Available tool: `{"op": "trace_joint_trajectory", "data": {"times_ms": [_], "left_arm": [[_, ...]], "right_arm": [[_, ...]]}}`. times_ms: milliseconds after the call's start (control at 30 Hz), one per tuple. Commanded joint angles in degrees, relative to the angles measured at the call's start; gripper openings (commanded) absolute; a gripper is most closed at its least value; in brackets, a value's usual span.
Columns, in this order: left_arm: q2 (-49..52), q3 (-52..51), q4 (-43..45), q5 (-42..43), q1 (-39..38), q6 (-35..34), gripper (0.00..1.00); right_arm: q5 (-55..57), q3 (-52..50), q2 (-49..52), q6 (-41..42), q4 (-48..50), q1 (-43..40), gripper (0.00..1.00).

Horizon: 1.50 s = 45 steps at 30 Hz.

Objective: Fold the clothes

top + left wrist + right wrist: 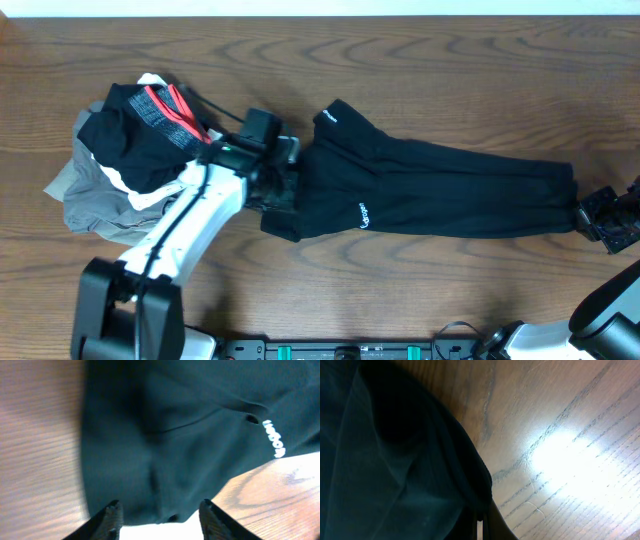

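A black T-shirt with a small white logo lies stretched across the middle of the wooden table, collar end to the left, bottom hem to the right. My left gripper (272, 185) hovers at the collar end; in the left wrist view its fingers (161, 515) are open with the black T-shirt just beyond them. My right gripper (590, 212) is at the bottom hem; in the right wrist view its fingers (481, 525) are shut on the T-shirt's hem (395, 470).
A pile of other clothes (130, 150), black, grey, white and red-striped, lies at the left of the table. The wooden tabletop (480, 80) shows around the T-shirt.
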Motion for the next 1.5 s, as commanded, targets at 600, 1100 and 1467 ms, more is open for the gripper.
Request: {"op": "trace_joint_trajectory", "data": {"times_ms": [600, 1100, 1467], "left_arm": [[4.7, 3.5, -4.5, -1.9, 1.6, 1.0, 0.06], [1.9, 3.5, -11.0, -4.2, 4.9, 4.5, 0.37], [1.8, 7.8, -11.6, -5.7, 4.9, 4.9, 0.50]], "right_arm": [[14.4, 0.3, -0.3, 4.6, -1.5, 0.5, 0.01], [16.3, 0.3, -0.3, 4.5, -2.4, 0.5, 0.15], [3.6, 2.3, -0.3, -0.9, 0.3, 0.5, 0.24]]}}
